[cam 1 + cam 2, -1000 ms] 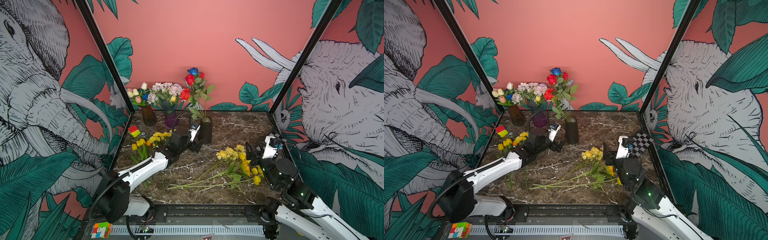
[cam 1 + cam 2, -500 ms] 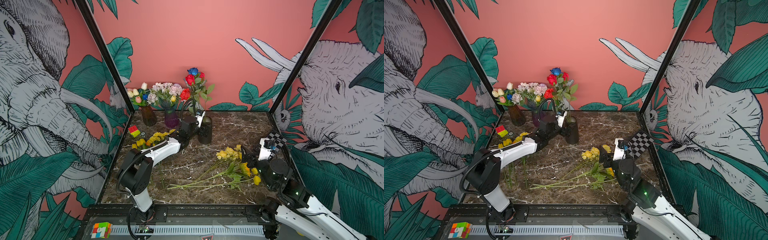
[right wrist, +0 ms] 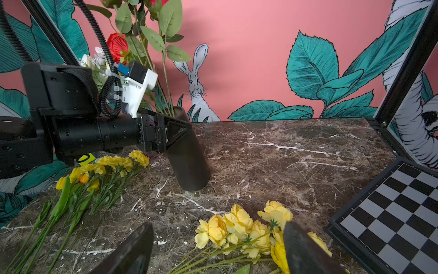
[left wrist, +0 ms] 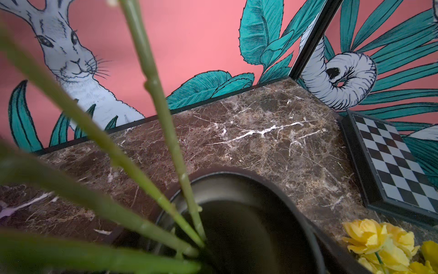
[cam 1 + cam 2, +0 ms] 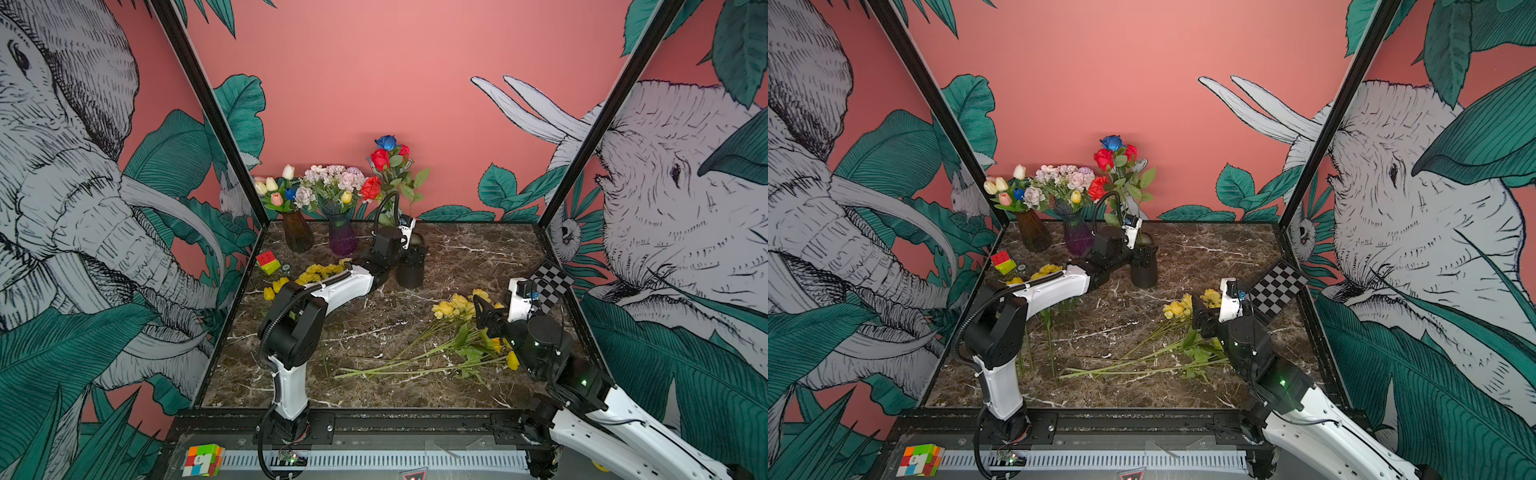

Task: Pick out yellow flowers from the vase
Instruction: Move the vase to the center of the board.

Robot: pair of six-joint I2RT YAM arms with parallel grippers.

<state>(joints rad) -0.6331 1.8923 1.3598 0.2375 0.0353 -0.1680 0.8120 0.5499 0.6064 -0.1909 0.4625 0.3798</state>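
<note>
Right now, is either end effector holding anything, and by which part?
Right end effector: open, empty, above the loose yellow flowers. Left end effector is against the black vase near its rim; whether it grips cannot be told.

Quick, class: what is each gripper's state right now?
Left gripper: jaws around the black vase top; whether it grips cannot be told.
Right gripper: open, empty, over the yellow flowers.

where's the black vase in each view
In a top view: black vase back-middle of the table.
In a top view: same spot.
Left wrist: bottom centre, seen into its mouth.
Right wrist: left of centre.
Shared landmark: checkerboard, in all four.
</note>
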